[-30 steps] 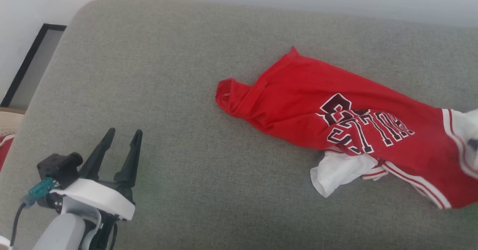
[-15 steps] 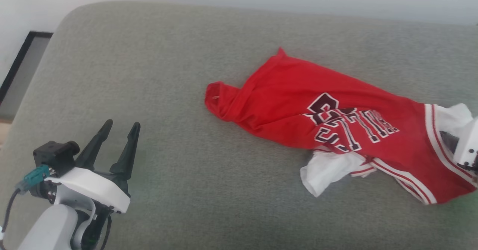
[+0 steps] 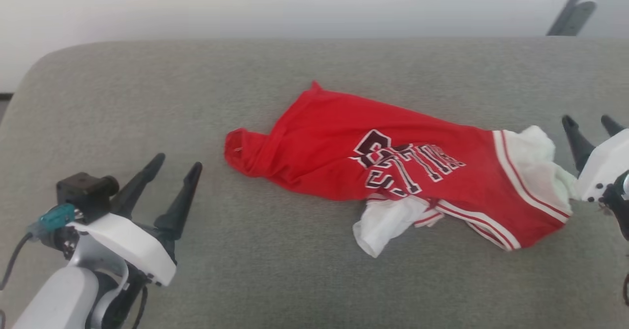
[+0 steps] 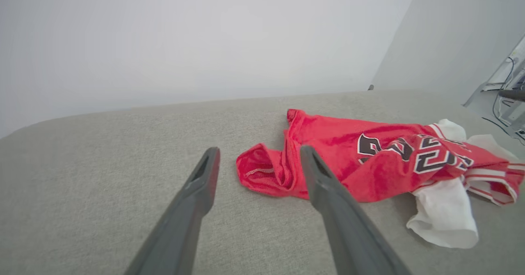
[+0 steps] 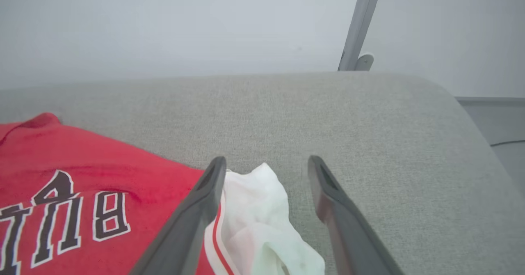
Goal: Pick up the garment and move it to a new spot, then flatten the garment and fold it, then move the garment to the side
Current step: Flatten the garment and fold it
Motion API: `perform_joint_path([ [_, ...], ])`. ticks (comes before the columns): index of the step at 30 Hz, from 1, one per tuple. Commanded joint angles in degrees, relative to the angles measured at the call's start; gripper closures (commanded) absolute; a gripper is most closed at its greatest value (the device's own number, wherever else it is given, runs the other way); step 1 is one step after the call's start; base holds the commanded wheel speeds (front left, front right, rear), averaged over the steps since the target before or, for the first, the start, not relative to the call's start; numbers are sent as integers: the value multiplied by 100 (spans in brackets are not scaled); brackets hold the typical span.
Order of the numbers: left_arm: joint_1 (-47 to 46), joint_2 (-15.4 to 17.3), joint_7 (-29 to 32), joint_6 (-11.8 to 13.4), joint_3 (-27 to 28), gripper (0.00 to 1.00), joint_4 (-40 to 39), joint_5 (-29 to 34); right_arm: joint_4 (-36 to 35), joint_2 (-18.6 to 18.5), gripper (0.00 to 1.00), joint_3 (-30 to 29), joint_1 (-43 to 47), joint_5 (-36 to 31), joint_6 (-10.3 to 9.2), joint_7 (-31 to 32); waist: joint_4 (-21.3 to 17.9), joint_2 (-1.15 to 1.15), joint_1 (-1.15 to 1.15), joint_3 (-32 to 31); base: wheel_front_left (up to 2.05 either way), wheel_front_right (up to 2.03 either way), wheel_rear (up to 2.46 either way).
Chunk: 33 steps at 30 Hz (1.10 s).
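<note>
The garment (image 3: pixel 393 167), a red jersey with white sleeves, striped trim and dark lettering, lies crumpled on the grey cushion (image 3: pixel 304 270), right of centre. My left gripper (image 3: pixel 179 157) hovers open at the lower left, well clear of the cloth; in the left wrist view the garment (image 4: pixel 369 156) lies ahead of that gripper (image 4: pixel 258 154). My right gripper (image 3: pixel 589 120) stands open at the right edge, beside the white sleeve (image 3: pixel 535 164). In the right wrist view the right gripper (image 5: pixel 266 162) has its fingers spread apart above the sleeve (image 5: pixel 262 217), holding nothing.
The cushion's (image 5: pixel 369 115) rounded back edge meets a pale wall. A grey metal post (image 3: pixel 572 10) rises behind the back right corner. Cables and equipment (image 4: pixel 508 98) sit on the floor past the right end.
My right gripper has let go of the garment's sleeve end and risen, open. The head camera has swung, shifting the whole scene left. The left gripper stays open.
</note>
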Motion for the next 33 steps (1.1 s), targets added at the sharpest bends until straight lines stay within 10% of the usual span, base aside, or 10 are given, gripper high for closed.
perform_joint_path([
  [1, 102, 13, 73, 30, -23, 0, -82, -17, -125, 40, 0, 49, 81, -49, -1, -169, -151, 0, 0, -58, 0, 0, 0],
  [11, 48, 232, 879, 32, -399, 0, -872, 43, -1008, 599, 0, -116, 607, -487, -1, -1266, -734, 0, 0, -21, 0, 0, 0],
  [33, -602, -85, 2236, -246, -1702, 0, -763, 164, -1387, 1304, 0, -292, 933, -671, -1, -1477, -1607, 0, 0, 593, 0, 0, 0],
])
